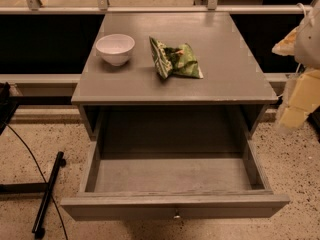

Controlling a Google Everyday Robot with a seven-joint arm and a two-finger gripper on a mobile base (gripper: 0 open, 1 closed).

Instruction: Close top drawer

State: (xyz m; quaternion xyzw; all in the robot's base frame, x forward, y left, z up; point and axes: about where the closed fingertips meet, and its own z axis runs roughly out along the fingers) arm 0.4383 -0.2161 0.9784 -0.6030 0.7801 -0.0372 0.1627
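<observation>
The top drawer (175, 206) of the grey cabinet is pulled far out toward the camera. Its flat front panel is at the bottom of the view, with a small round metal knob (176, 215) at its centre. The drawer's inside (172, 176) is bare. The lower drawers are hidden beneath it. My gripper (299, 101) is at the right edge of the view, pale and yellowish, to the right of the cabinet, well above its top. It is apart from the drawer and well behind the front panel.
A white bowl (115, 48) and a crumpled green snack bag (175, 60) lie on the cabinet top (225, 84). A black stand and cable (47, 194) lie on the speckled floor at the left. A rail (160, 9) runs behind the cabinet.
</observation>
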